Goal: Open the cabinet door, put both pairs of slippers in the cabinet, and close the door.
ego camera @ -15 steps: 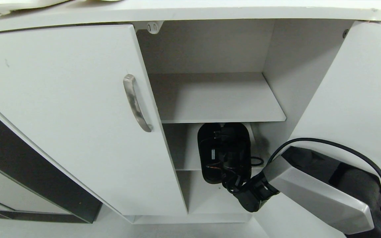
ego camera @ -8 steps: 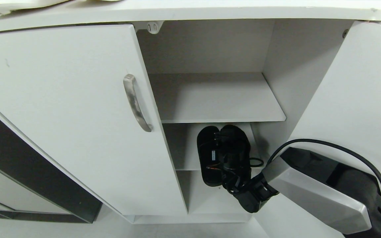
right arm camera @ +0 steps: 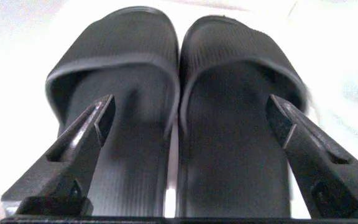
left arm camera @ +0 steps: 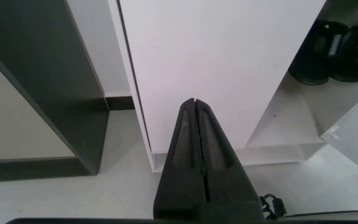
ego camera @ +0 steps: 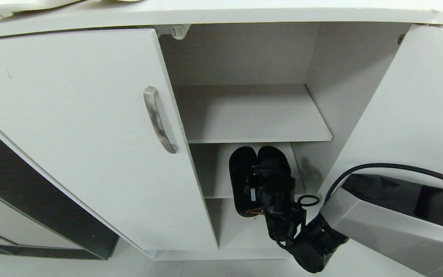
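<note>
**Black slippers on the lower shelf, right pincer released**

The cabinet (ego camera: 244,15) stands with its right door (ego camera: 417,107) swung open at 3 o'clock of the opening. Its left door (ego camera: 71,115) is shut at 9 o'clock and carries a metal handle (ego camera: 158,119). The upper shelf (ego camera: 252,115) is at 12 o'clock of the pair of black slippers (ego camera: 244,169). The pair lies side by side on the lower shelf (ego camera: 212,177), toes toward the back and heels jutting past its front edge. The right gripper (right arm camera: 191,106) is at the heels, at 6 o'clock of the pair. It is released, with its fingers spread wide, one to each outer side of the pair. The left gripper (left arm camera: 194,106) is clenched on nothing, low in front of the shut door.
</note>
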